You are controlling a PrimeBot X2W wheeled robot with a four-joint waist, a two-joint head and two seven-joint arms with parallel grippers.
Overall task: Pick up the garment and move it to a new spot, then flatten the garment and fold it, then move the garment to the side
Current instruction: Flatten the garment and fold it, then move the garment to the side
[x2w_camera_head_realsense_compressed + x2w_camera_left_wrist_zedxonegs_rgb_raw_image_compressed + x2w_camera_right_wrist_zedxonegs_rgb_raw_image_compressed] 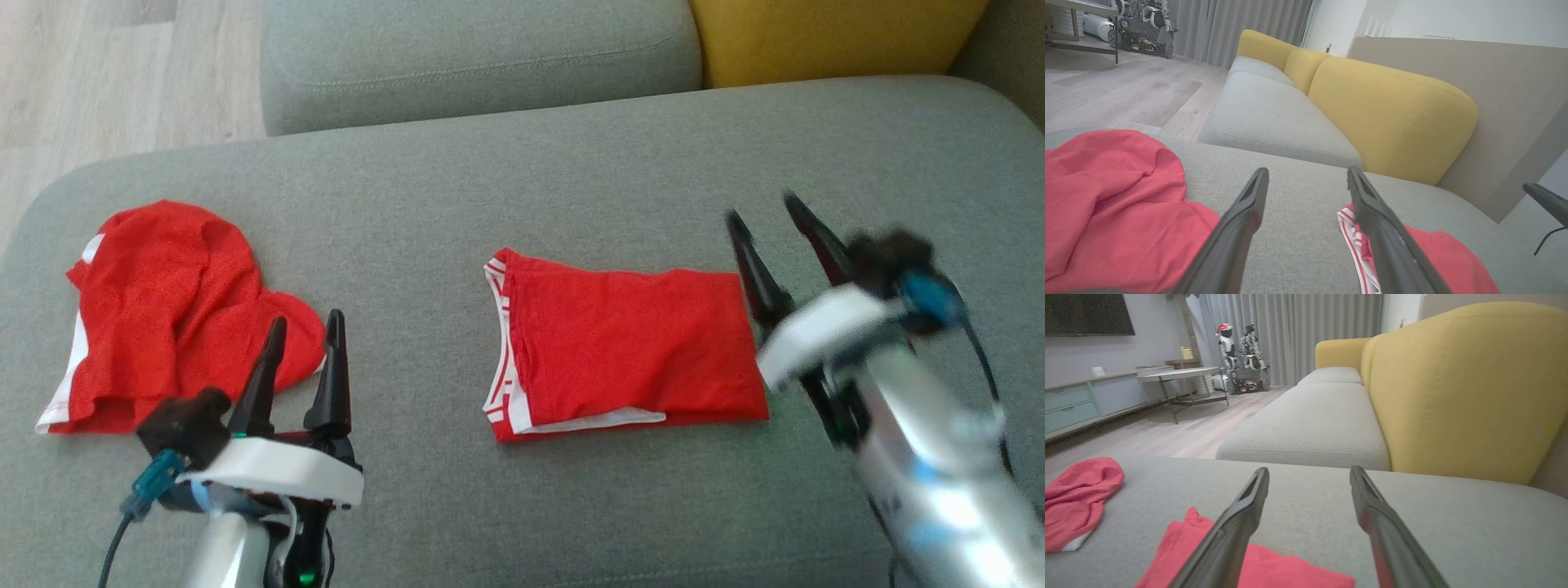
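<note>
I am holding my left gripper [308, 318] at the near left, fingers apart and empty, tips over the near edge of a crumpled red garment [163, 310]. My right gripper [761, 207] is hovering, fingers likewise spread, just beside the right edge of the folded red garment [629, 347] (striped waistband facing left), which is lying flat on the grey sofa seat [522, 180]. A yellow cushion [833, 37] is sitting far right.

Bare cushion [408, 229] lies open between folded garment [629, 351] and crumpled garment [163, 310]; yellow backrest [833, 37] rises behind.
</note>
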